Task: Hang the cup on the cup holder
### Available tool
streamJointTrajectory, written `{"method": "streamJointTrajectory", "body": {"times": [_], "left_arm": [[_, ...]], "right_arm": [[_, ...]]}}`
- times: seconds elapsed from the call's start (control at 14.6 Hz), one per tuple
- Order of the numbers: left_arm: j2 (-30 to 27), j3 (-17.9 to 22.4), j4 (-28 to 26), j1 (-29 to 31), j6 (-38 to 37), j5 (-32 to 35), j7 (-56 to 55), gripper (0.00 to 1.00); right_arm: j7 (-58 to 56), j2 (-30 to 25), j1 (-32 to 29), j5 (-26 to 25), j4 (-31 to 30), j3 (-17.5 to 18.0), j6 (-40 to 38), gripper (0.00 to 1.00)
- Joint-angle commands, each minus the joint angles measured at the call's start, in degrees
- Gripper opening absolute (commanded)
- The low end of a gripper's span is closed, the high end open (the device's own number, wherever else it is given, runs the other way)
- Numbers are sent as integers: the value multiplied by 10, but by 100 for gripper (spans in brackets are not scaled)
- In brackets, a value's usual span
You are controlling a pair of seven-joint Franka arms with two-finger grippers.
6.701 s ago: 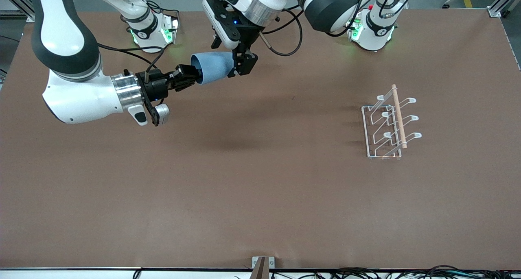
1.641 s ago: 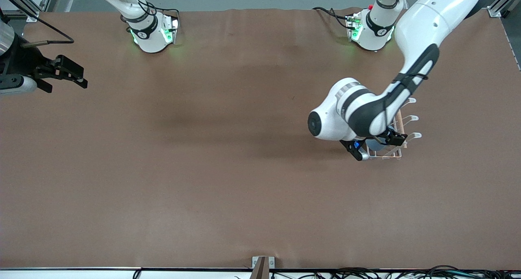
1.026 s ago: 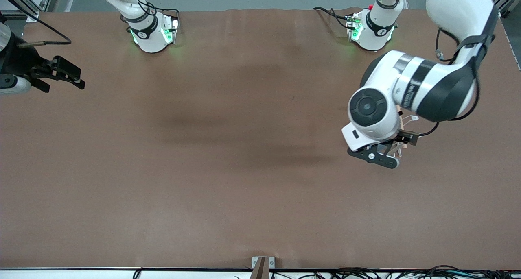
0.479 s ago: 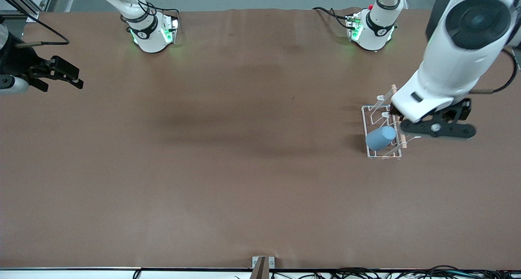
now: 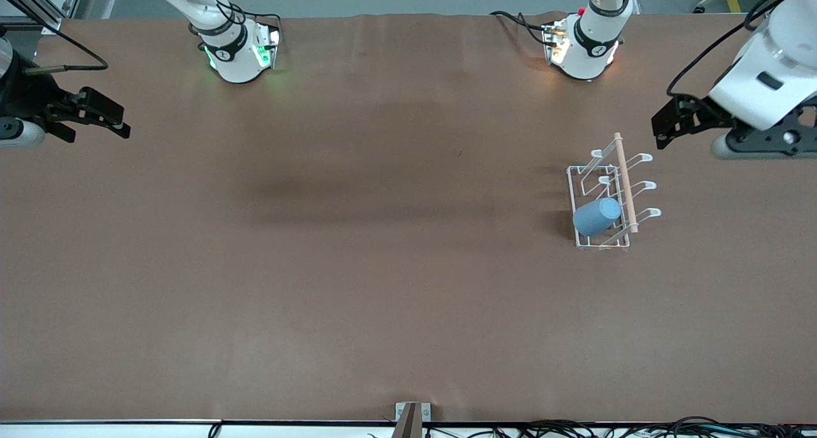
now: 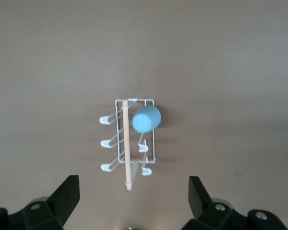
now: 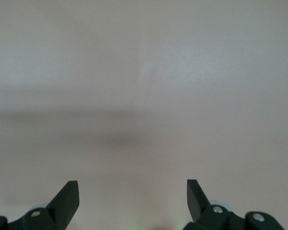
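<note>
The light-blue cup hangs tilted on a prong of the white wire cup holder, on the prong nearest the front camera, at the left arm's end of the table. Both show in the left wrist view: the cup and the cup holder. My left gripper is open and empty, raised high above the table beside the rack. My right gripper is open and empty at the right arm's end of the table, where that arm waits.
The brown table carries only the rack and cup. The arm bases stand along the table edge farthest from the front camera. Cables run along the nearest edge.
My left gripper let go of the cup on the rack's prong, then rose and drew away toward the table's end. The right arm has opened its gripper, risen a little and drawn away.
</note>
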Motion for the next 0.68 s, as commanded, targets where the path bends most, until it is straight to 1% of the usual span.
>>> {"method": "streamJointTrajectory", "body": {"times": [0.0, 0.07, 0.14, 0.34, 0.41, 0.62], "left_arm": [[-76, 115, -88, -70, 18, -48, 2, 100], [-92, 139, -112, -80, 23, -59, 4, 100], [-114, 151, -140, -80, 31, -68, 11, 100], [-184, 159, -247, -65, 83, -72, 69, 100], [-198, 158, -263, -51, 88, -73, 90, 100], [-217, 153, -281, -46, 87, -76, 102, 100]], "right_arm": [[5, -11, -7, -7, -10, 4, 0, 99], [4, -10, -7, -7, -11, 4, 0, 99], [5, -11, -7, -7, -11, 4, 0, 99], [4, -10, -8, -7, -11, 4, 0, 99], [4, -10, -8, -7, -10, 4, 0, 99], [4, -8, -9, -7, -10, 4, 0, 99]]}}
